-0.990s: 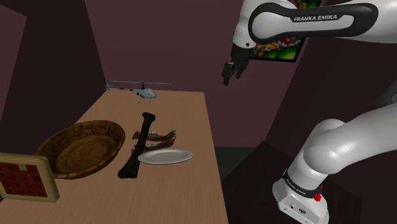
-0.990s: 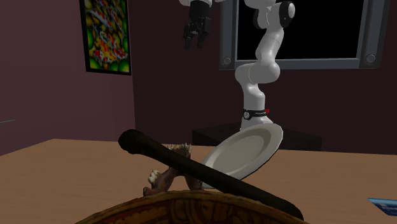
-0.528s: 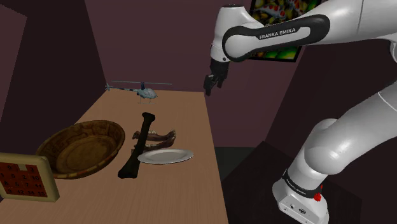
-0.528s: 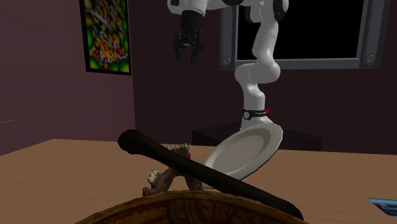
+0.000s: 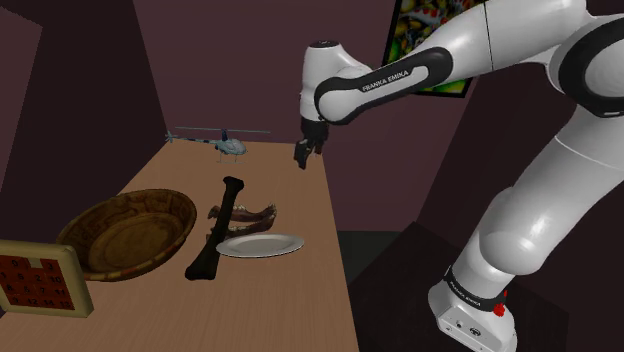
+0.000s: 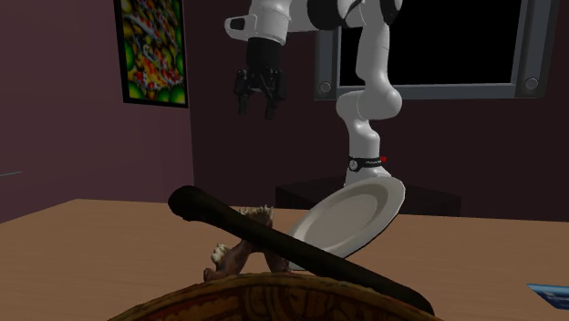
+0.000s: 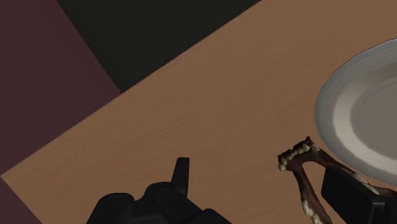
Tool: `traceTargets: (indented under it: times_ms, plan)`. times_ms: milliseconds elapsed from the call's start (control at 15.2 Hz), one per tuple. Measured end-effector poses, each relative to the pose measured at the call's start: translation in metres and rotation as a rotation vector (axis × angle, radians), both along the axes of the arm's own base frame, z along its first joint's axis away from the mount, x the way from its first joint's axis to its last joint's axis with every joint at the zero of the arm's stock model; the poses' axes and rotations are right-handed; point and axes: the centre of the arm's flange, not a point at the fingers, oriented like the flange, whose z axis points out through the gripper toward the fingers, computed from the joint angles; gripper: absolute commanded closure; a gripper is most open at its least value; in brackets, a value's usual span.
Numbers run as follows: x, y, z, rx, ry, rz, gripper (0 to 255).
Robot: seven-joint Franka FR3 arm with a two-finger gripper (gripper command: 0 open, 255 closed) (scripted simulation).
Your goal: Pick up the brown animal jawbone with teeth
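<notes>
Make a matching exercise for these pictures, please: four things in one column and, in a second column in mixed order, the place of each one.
Things
1. jawbone
2. helicopter
3. basket
4. gripper

Places
A. at the far end of the table in the shoulder view
B. in the air above the table, open, touching nothing
C. crossed by the long dark bone, next to the white plate
D. at the shoulder view's left of the long dark bone

Right pairs: 1-C, 2-A, 3-D, 4-B
</notes>
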Motion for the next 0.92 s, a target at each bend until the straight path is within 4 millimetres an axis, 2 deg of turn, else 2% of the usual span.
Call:
traceTargets:
  times_ms: [528,792,924]
  plan:
    - [0.057,0.066,-0.073,-0.026,0.027,0.117,0]
    - [0.073,0.093,-0.112,-0.039,0.042,0.175,0]
    - [0.085,0.113,-0.131,-0.045,0.048,0.204,0]
